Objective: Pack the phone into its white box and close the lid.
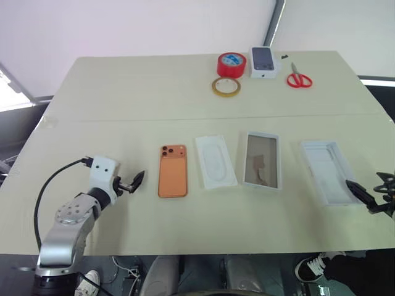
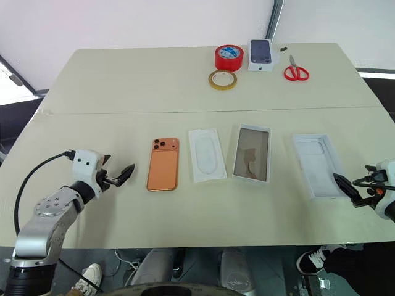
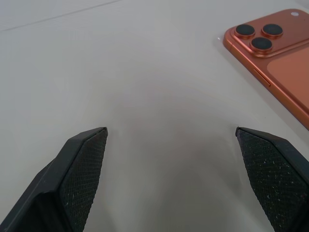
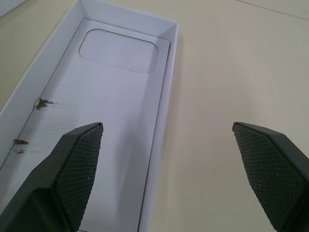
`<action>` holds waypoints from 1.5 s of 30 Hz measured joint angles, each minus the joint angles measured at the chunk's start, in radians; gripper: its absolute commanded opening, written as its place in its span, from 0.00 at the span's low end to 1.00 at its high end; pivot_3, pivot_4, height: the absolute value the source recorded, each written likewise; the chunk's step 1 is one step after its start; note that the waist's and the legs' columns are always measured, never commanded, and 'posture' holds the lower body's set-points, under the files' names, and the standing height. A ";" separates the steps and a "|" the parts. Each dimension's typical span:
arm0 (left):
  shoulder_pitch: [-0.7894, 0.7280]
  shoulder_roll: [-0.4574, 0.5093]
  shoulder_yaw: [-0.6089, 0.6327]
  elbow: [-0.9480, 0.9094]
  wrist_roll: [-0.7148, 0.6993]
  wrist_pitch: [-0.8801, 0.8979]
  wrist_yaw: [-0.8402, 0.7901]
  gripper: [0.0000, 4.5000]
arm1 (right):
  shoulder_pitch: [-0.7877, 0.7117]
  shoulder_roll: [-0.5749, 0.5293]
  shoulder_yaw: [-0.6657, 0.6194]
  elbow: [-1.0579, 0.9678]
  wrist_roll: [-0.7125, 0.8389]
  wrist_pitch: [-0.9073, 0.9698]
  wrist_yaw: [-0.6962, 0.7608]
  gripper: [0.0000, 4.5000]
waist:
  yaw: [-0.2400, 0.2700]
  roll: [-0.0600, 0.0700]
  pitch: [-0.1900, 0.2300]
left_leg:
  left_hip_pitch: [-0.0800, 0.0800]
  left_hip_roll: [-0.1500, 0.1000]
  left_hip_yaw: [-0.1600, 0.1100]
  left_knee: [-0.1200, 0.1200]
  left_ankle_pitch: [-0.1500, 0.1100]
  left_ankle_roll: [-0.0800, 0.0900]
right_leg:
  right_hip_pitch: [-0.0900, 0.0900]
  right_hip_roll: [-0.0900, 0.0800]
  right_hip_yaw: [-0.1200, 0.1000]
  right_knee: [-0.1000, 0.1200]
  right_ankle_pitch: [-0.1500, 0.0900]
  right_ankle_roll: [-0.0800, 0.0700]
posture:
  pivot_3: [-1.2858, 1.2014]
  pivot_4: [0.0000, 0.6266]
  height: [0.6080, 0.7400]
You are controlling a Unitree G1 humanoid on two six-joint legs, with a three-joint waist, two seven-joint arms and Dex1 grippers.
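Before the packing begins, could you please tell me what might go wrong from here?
1. The phone lies flat on the table, so the open left claw may struggle to get under its thin edge.
2. Three white pieces sit side by side: the tray, the box and another white piece. The phone could land in the wrong one.

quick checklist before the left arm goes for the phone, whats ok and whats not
1. Left gripper open: ok, fingers spread wide in the left wrist view.
2. Left gripper empty and off the phone: ok, bare table between them.
3. Phone free to pick: ok, lies flat, back up, apart from the tray with the oval recess.
4. White box ready: ok, open, brownish floor showing, nothing in it.
5. Right gripper clear of the path: ok, open and empty at the deep white piece on the right.
6. Which piece is the lid: cannot tell for sure, likely that deep white piece.
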State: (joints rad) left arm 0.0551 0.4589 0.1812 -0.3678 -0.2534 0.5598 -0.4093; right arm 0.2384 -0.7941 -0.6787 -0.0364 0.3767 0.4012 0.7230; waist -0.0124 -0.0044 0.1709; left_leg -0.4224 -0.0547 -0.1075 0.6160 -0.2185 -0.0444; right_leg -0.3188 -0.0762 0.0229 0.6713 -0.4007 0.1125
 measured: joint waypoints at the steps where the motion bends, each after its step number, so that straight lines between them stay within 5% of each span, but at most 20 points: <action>1: -0.001 0.000 -0.001 0.000 0.000 0.002 0.000 0.99 | 0.000 0.000 0.000 0.000 0.000 0.000 0.000 1.00 | 0.000 0.000 0.000 | 0.000 0.000 0.000 0.000 0.000 0.000 | 0.000 0.000 0.000 0.000 0.000 0.000 | 0.52 0.24 1.00; 18: 0.010 -0.001 0.003 -0.042 -0.015 0.016 0.024 0.99 | -0.120 0.000 0.096 -0.013 0.003 0.017 0.010 1.00 | -0.001 0.000 0.000 | 0.000 0.000 0.000 0.000 0.000 0.000 | 0.000 0.000 0.000 0.000 0.000 0.000 | 0.52 0.24 1.00; 30: -0.050 -0.010 -0.033 -0.092 -0.068 0.055 -0.010 0.99 | -0.243 0.009 0.317 -0.326 0.134 0.207 0.035 1.00 | 0.001 0.000 0.000 | -0.001 0.000 -0.001 0.001 0.000 0.000 | 0.000 0.000 0.000 0.000 0.000 0.000 | 0.52 0.24 1.00; 37: -0.125 -0.103 -0.100 -0.219 -0.262 0.245 -0.019 0.99 | -0.288 0.017 0.484 -0.448 0.186 0.282 0.046 1.00 | 0.001 -0.001 0.000 | -0.002 0.000 -0.001 0.004 0.000 0.000 | 0.000 0.000 -0.001 0.000 0.000 0.000 | 0.52 0.24 1.00; 45: -0.232 -0.232 -0.109 -0.241 -0.369 0.570 0.187 0.99 | -0.299 0.013 0.517 -0.434 0.151 0.265 0.051 1.00 | 0.000 -0.001 0.000 | -0.003 0.000 -0.002 0.006 0.000 0.000 | 0.000 0.001 -0.001 0.002 0.000 0.000 | 0.52 0.24 1.00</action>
State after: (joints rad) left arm -0.1767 0.2269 0.0725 -0.6084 -0.6229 1.1294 -0.2219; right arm -0.0602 -0.7810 -0.1620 -0.4700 0.5273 0.6663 0.7743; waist -0.0125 -0.0053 0.1710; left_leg -0.4250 -0.0546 -0.1091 0.6225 -0.2183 -0.0448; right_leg -0.3187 -0.0748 0.0216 0.6736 -0.4009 0.1129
